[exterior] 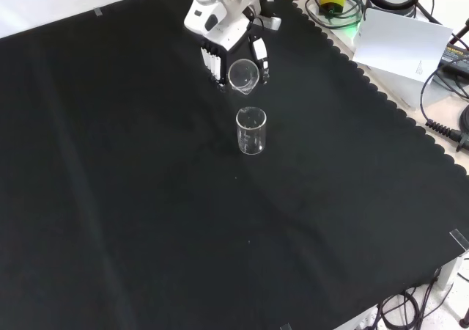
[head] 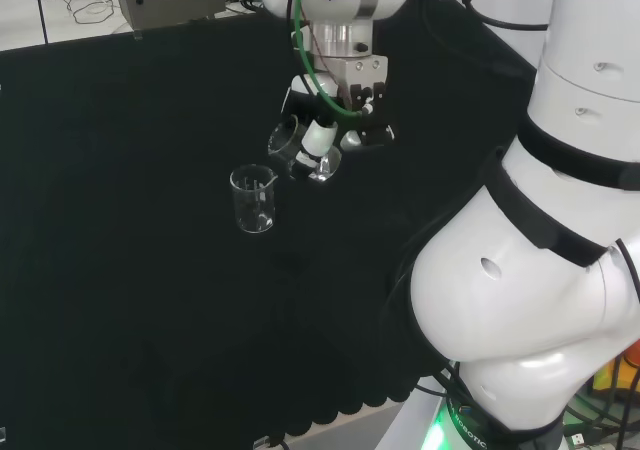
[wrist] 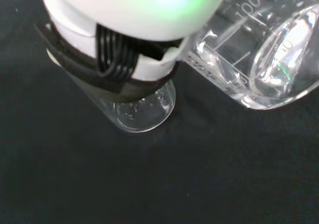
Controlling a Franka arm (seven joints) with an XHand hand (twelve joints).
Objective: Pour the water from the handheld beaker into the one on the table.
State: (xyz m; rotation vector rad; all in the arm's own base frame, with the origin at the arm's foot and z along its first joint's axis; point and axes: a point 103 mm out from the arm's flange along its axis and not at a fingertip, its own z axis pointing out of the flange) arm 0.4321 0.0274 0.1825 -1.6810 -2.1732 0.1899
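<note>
Front view, black cloth point(exterior: 132, 198), scalloped edge, cables point(exterior: 440, 117) beyond

Even light; wrist view hand point(wrist: 134, 30) blurred.

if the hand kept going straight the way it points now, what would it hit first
Most likely the beaker on the cloth. The hand reaches toward it with the tilted beaker held just short of its rim, though the exact gap is unclear.

The hand point(exterior: 223, 33) grips a tilted beaker point(exterior: 243, 74) just above the upright beaker point(exterior: 250, 130) on the cloth point(exterior: 132, 198).
</note>
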